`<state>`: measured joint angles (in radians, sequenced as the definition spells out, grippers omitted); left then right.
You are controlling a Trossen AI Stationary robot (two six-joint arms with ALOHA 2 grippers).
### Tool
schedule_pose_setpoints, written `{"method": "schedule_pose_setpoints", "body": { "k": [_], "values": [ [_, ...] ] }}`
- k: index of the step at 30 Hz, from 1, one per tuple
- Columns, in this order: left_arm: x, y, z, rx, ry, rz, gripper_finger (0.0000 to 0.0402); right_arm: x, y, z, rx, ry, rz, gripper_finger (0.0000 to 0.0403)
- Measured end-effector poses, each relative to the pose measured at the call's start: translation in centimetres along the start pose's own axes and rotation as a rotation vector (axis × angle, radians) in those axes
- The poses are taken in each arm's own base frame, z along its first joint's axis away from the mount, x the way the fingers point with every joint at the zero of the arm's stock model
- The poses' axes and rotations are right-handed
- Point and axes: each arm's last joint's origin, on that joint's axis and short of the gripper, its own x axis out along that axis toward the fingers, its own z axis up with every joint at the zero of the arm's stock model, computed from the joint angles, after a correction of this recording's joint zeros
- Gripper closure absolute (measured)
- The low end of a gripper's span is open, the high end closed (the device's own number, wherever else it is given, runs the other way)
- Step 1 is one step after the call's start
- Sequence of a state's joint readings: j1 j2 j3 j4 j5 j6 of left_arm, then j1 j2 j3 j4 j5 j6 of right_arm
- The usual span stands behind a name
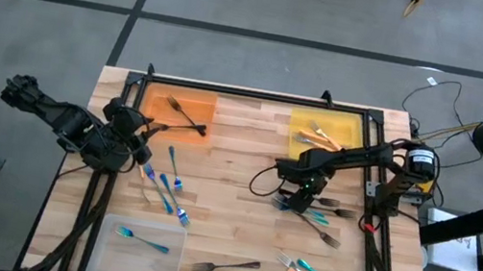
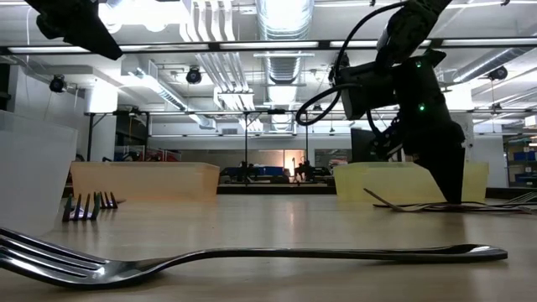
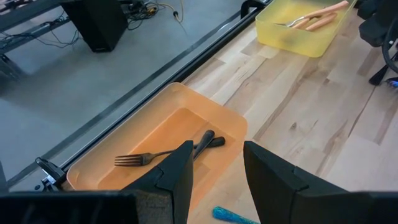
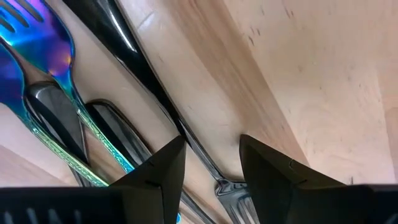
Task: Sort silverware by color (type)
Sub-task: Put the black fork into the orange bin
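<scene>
The right tool [image 1: 294, 202] is lowered, fingers parted and empty, astride a slim dark grey metal fork [image 4: 186, 143] beside an iridescent blue-teal fork [image 4: 50, 68] on the wooden surface [image 1: 238, 155]. Crowded neighbours may be pinched too. The left tool [image 1: 138, 143] waits, released.

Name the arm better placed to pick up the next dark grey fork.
Right, probably: the right gripper hangs open, low over the dark grey forks, one between its fingers. The left gripper, open, is near the orange tray.
</scene>
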<state>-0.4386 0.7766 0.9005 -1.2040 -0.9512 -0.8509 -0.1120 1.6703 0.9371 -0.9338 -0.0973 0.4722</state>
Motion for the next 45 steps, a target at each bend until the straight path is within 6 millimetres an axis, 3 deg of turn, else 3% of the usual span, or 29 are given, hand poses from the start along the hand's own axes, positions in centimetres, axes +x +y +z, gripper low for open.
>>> {"method": "schedule_pose_setpoints", "body": {
  "k": [9, 11, 15, 25, 36, 45],
  "values": [
    [0.0, -0.1, 0.0, -0.001, 0.001, 0.001, 0.0279, 0.0, 0.0, 0.0, -0.035, 0.009, 0.023, 0.0265],
    [0.0, -0.1, 0.0, -0.001, 0.001, 0.001, 0.0279, 0.0, 0.1, 0.0, -0.035, 0.011, 0.031, 0.029],
    [0.0, -0.1, 0.0, -0.001, 0.001, 0.001, 0.0279, 0.0, 0.1, 0.0, -0.051, 0.011, 0.041, 0.0378],
    [0.0, -0.1, 0.0, -0.005, -0.001, -0.001, 0.0279, -0.8, 0.4, 0.4, -0.076, 0.0, 0.035, 0.0393],
    [0.3, -0.8, 0.2, -0.012, -0.033, -0.002, 0.0279, -7.3, 1.0, 3.3, -0.11, -0.329, 0.027, 0.0394],
    [3.2, -3.8, -2.5, -0.097, -0.147, -0.061, 0.028, -12.9, 3.0, 6.5, -0.188, -0.828, 0.185, 0.0394]
  ]
}}
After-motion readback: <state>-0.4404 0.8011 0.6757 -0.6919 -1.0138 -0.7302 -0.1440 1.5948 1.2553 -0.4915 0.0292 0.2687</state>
